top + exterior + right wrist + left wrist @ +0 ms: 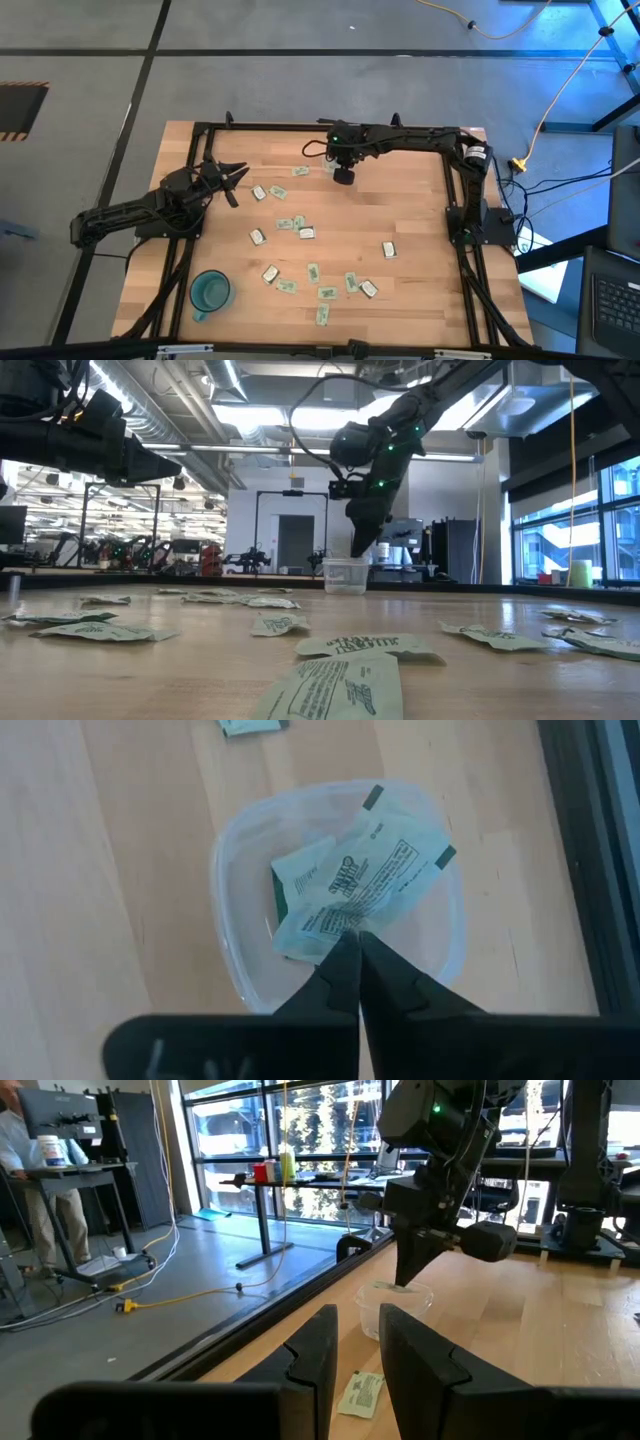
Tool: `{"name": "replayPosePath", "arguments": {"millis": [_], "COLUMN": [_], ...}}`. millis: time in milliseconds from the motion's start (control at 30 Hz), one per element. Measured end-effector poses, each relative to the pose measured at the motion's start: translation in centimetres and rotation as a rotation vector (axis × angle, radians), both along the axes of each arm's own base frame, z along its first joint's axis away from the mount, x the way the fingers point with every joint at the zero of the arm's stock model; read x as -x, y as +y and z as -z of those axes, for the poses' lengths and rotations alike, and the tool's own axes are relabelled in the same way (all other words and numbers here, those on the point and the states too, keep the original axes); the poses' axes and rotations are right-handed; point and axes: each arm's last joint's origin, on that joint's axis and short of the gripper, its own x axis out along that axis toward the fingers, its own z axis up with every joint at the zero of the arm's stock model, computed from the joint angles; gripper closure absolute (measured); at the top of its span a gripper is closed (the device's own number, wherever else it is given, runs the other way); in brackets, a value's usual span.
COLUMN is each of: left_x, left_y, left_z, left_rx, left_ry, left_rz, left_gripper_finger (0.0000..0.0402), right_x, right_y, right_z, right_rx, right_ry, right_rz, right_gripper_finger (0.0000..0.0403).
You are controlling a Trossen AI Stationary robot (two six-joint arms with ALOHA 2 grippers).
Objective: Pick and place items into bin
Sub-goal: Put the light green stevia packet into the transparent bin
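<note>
Pale green packet (358, 880) in shut right jaws above clear bin (235, 850).

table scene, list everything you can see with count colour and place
packets: roughly fifteen, pale green and white, scattered over the table's middle and near side
packet: one, pale green, pinched in the right gripper over the bin
bin: one, clear, far side of the table, green packet inside
cup: one, teal, near left corner
table: one, light wood
person: one, at a desk in the room behind
left gripper: dark, part open, empty, left side
right gripper: dark, shut on the packet
</note>
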Motion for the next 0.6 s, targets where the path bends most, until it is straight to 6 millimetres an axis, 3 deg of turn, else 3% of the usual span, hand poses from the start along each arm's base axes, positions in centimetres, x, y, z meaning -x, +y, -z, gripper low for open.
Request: {"name": "replayPosePath", "arguments": {"millis": [400,600], "left_x": [0.0,0.0], "left_y": [0.0,0.0], "left_z": [0.0,0.0], "left_rx": [0.000,0.008], "left_ry": [0.000,-0.001], "left_rz": [0.000,0.002], "left_gripper_finger": [0.0329,0.0328], "right_x": [0.2,2.2], "right_y": [0.1,1.5], "right_z": [-0.2,-4.6], "right_rx": [-0.006,-0.072], "right_ry": [0.005,-0.084], "right_rz": [0.008,0.003], "right_gripper_finger": [0.0342,0.0318]}}
